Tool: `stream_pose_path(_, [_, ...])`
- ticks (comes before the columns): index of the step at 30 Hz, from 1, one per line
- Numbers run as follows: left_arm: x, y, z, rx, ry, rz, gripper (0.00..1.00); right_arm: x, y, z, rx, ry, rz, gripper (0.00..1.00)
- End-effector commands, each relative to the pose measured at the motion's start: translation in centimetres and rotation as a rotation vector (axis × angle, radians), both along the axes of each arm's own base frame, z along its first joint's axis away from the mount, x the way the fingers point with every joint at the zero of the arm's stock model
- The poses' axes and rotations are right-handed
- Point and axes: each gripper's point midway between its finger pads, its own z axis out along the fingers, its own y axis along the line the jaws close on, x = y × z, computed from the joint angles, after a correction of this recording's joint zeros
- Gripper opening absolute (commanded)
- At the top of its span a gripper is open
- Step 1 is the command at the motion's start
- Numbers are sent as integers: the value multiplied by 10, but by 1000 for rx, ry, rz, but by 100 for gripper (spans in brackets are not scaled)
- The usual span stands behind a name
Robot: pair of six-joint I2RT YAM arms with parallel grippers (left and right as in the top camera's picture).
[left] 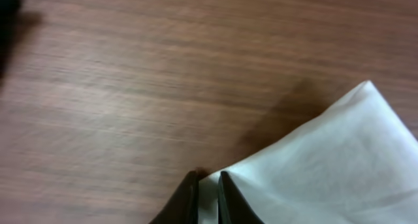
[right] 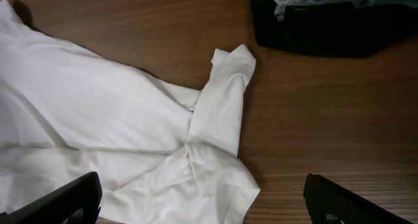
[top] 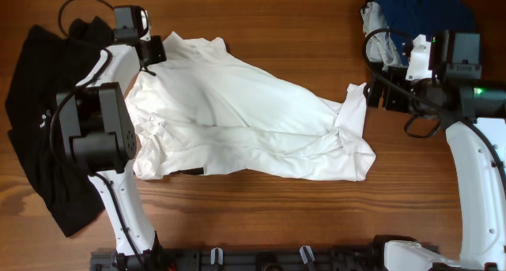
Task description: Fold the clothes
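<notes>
The large white T-shirt point(top: 245, 121) lies crumpled across the middle of the table. My left gripper point(top: 155, 51) is at the shirt's far-left corner. In the left wrist view its two dark fingers point(left: 189, 201) stand almost together, shut on a thin edge of the white T-shirt point(left: 326, 165). My right gripper point(top: 374, 94) hovers just right of a folded-up sleeve point(top: 355, 97). In the right wrist view the right gripper point(right: 202, 208) is wide open above the T-shirt's point(right: 98, 113) edge, one finger point(right: 68, 199) over fabric, the other over bare wood.
A black garment point(top: 39, 129) is spread along the table's left edge, partly under the left arm. Blue cloth point(top: 423, 10) and grey cloth point(top: 378, 30) are piled at the far right corner, with a black garment point(right: 320, 31) there too.
</notes>
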Motion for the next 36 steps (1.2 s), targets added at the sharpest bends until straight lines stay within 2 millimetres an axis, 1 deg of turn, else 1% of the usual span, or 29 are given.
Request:
stream_pose_path(1, [-82, 55, -89, 81, 320, 134, 12, 9, -5, -2, -9, 0, -25, 100])
stream_pose_path(5, [-92, 69, -89, 72, 349, 165, 11, 16, -5, -14, -7, 27, -25, 100])
stream_pose_path(7, [-94, 72, -84, 70, 350, 172, 12, 22, -5, -20, -7, 37, -25, 100])
stream_pose_path(8, [-93, 73, -79, 71, 343, 174, 13, 27, -6, -25, -6, 40, -25, 100])
stream_pose_path(9, [-91, 73, -73, 72, 335, 174, 16, 32, -6, -29, -6, 40, -26, 100])
stream_pose_path(11, [-87, 72, -61, 73, 315, 173, 49, 45, -7, -37, -5, 32, -28, 100])
stream_pose_path(12, [-85, 71, -52, 70, 302, 169, 68, 51, -6, -41, -2, 28, -26, 100])
stream_pose_path(13, [-82, 70, -43, 71, 290, 167, 77, 58, -6, -45, 4, 22, -24, 100])
stream_pose_path(15, [-75, 68, -13, 75, 253, 163, 88, 77, -3, -59, 14, 7, -11, 100])
stream_pose_path(16, [-73, 67, -5, 77, 244, 162, 92, 82, -2, -64, 13, 6, -9, 100])
stream_pose_path(18, [-68, 64, 18, 74, 215, 154, 95, 94, 1, -78, 13, 7, 1, 100])
stream_pose_path(19, [-65, 60, 32, 68, 193, 144, 96, 101, 5, -89, 13, 12, 10, 100])
stream_pose_path(20, [-63, 57, 40, 63, 177, 138, 97, 105, 7, -95, 14, 17, 15, 100])
stream_pose_path(21, [-61, 53, 48, 55, 160, 129, 97, 110, 10, -105, 17, 23, 23, 100])
stream_pose_path(22, [-58, 45, 61, 41, 133, 113, 97, 113, 13, -114, 18, 34, 29, 100])
stream_pose_path(26, [-54, 19, 94, -3, 65, 54, 98, 119, 31, -152, 18, 92, 61, 99])
stream_pose_path(27, [-53, 12, 103, -18, 46, 55, 98, 118, 33, -163, 16, 117, 43, 96])
stream_pose_path(30, [-52, -8, 116, -55, 22, 30, 98, 115, 35, -187, 19, 172, 5, 88])
stream_pose_path(33, [-55, -25, 119, -65, 33, -6, 98, 113, 33, -201, 21, 204, -19, 77])
stream_pose_path(35, [-58, -34, 117, -66, 48, -23, 98, 113, 31, -204, 8, 207, -27, 67])
stream_pose_path(36, [-60, -38, 116, -65, 55, -32, 98, 114, 30, -205, 1, 204, -29, 57])
